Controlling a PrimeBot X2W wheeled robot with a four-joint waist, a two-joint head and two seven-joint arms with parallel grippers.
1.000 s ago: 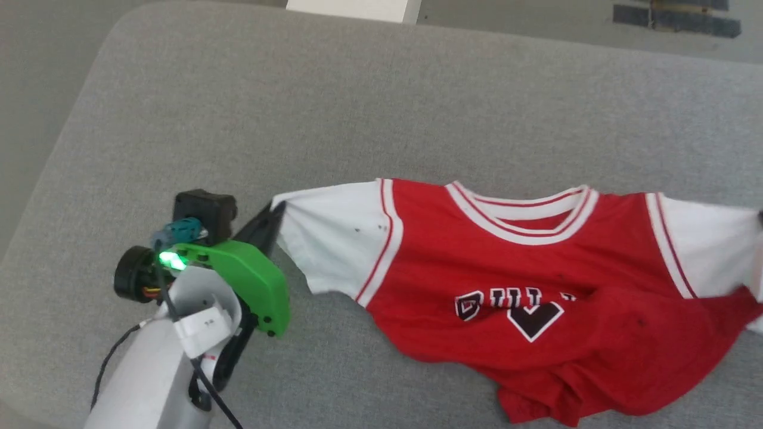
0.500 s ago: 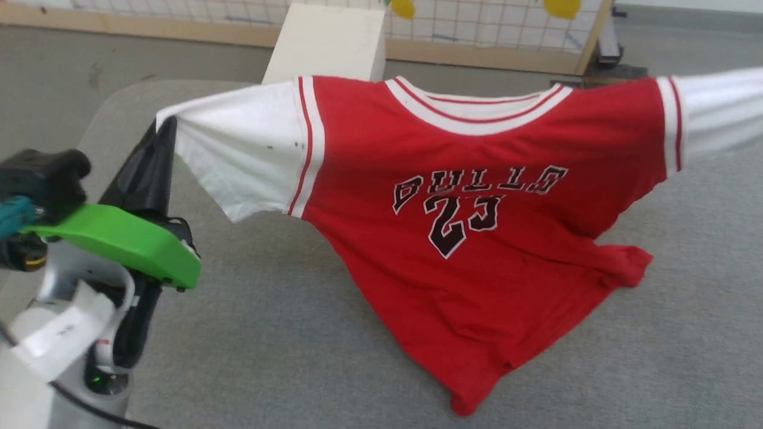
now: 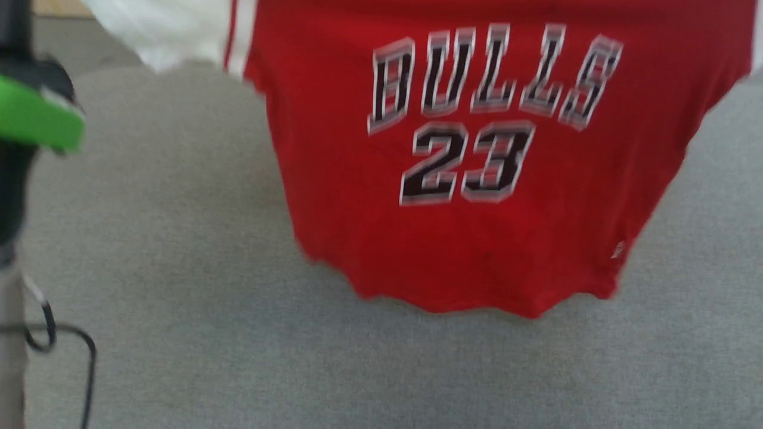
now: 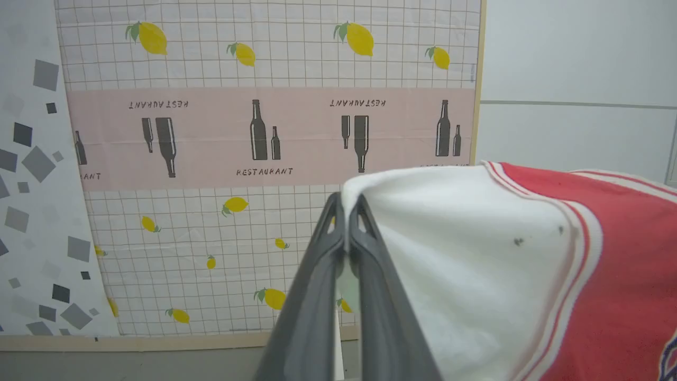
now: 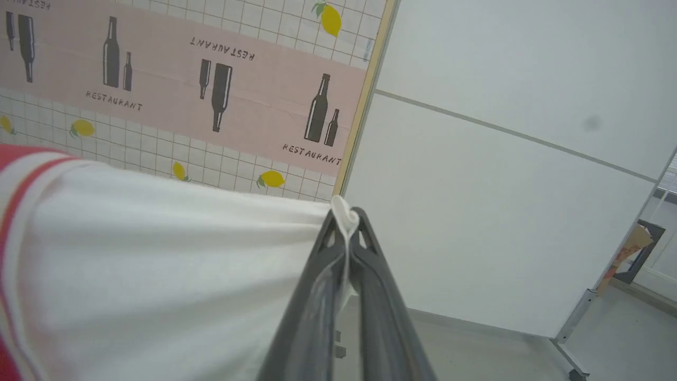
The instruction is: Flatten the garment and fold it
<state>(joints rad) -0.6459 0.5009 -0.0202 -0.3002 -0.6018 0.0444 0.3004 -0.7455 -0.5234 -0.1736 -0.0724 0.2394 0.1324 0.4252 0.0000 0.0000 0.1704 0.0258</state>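
Two sleeve tips are carrying the whole load, and you are holding one in each arm. At the left, your left fingers (image 4: 313, 296) are pressing flat together on the edge of one white sleeve, with only a sliver of cloth between them. From there the garment (image 3: 477, 238) is running away to the right of those fingers.

Through the middle it is hanging in the air as a red sheet, its lettering and number reading upright to the head camera. Its bottom edge is hanging low over the grey surface (image 3: 179, 310), and the blur is hiding whether that edge is touching.

At the far right, your right fingers (image 5: 382, 312) are pinching the other white sleeve's tip just as tightly, the cloth stretching off to their left.

So the long axis, sleeve to sleeve, is lying straight across between your two grips, and neither arm is sitting nearer than the other. By my judgement you are setting up the lay-down. Both arms will need lowering together, hem first, so the body is spreading flat.
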